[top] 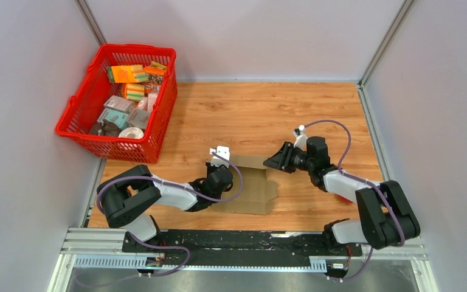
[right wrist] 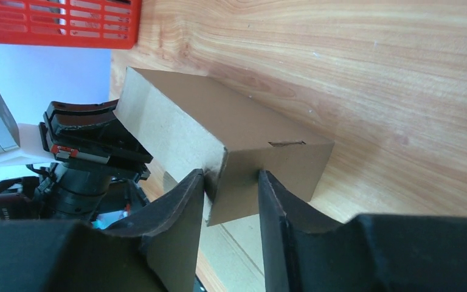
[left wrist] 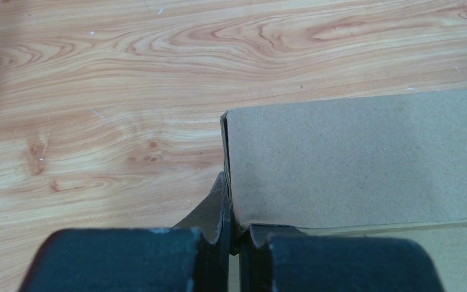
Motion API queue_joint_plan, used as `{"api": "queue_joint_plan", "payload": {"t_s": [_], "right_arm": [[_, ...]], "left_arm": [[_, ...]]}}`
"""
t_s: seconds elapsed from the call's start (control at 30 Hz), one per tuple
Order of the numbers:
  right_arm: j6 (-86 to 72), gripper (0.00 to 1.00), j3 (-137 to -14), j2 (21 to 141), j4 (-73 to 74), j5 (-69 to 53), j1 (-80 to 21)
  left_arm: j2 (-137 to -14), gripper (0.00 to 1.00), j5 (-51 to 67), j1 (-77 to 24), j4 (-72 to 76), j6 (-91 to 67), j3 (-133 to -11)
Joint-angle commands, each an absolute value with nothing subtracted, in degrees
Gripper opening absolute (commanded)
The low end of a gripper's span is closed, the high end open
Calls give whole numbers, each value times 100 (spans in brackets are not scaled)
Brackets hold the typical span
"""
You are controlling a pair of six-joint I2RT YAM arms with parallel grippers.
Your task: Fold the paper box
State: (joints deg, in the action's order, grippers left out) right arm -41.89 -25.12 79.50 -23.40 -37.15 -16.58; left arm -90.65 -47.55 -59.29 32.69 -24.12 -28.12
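Here's the paper box point(top: 250, 187), lying mostly flat on the wooden tabletop point(top: 267, 115), just in front of the two arm bases, between the arms. Its far panel stands raised as a long brown wall, and both arms are at it, one at each end.

The left end effector point(top: 219, 164) has the wall's left end. Its wrist view shows the two dark fingers point(left wrist: 210, 243) pressed together on the thin edge of the card, clamping it right at the corner, with the panel stretching off to the right.

Over on the other side, the right end effector point(top: 272, 162) reaches in from the right. Its wrist view shows the fingers point(right wrist: 179, 207) spread apart at the folded corner they straddle. One sits by the long wall, the other by the short end face with its small slit, and both are still opening, so that's not a pinch on the box.

A red basket point(top: 121, 147) full of small packets stands at the tabletop's far left corner, well apart from the box.
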Motion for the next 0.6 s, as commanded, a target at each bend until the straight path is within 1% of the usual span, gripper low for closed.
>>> {"api": "queue_joint_plan", "payload": {"t_s": [0.0, 0.03, 0.07, 0.1, 0.13, 0.2, 0.23, 0.27, 0.33, 0.4, 0.47, 0.5, 0.53, 0.57], "right_arm": [[-3078, 43, -2970, 7209, -323, -2963, -1670], [-2937, 50, -3058, 7068, -47, -2858, -1670], [-2762, 53, -3198, 6805, 243, -2691, -1670], [-2690, 58, -3243, 6698, 672, -2637, -1670], [-2655, 60, -3278, 6610, 842, -2585, -1670], [-2593, 64, -3313, 6356, 1211, -2453, -1670], [-2575, 65, -3305, 6259, 1291, -2417, -1670], [-2584, 66, -3287, 6197, 1353, -2426, -1679], [-2549, 68, -3243, 6030, 1459, -2469, -1679], [-2514, 71, -3208, 5951, 1468, -2584, -1696], [-2505, 72, -3217, 5898, 1468, -2680, -1696], [-2505, 73, -3234, 5889, 1459, -2707, -1696], [-2514, 74, -3260, 5906, 1442, -2733, -1696], [-2531, 74, -3269, 5932, 1407, -2794, -1705]], "left_arm": [[-8939, 0, -4474, -5968, 3489, -2382, -2874], [-8912, 0, -4378, -5968, 3489, -2373, -2874], [-8886, 2, -4325, -5968, 3489, -2356, -2857], [-8834, 6, -4281, -5968, 3489, -2355, -2830], [-8702, 19, -4132, -5968, 3489, -2355, -2795], [-8509, 30, -4017, -5968, 3463, -2434, -2664], [-8308, 39, -3886, -5959, 3254, -2504, -2628], [-8166, 42, -3789, -5968, 3026, -2574, -2628], [-7720, 51, -3430, -5968, 2534, -2882, -2637], [-7367, 54, -3157, -5968, 1822, -3197, -2593], [-6761, 56, -2787, -5959, 917, -3348, -2671], [-6567, 57, -2664, -5950, 592, -3375, -2750], [-6244, 57, -2376, -5854, -159, -3401, -2864], [-6118, 57, -2190, -5749, -506, -3427, -3152]]}}
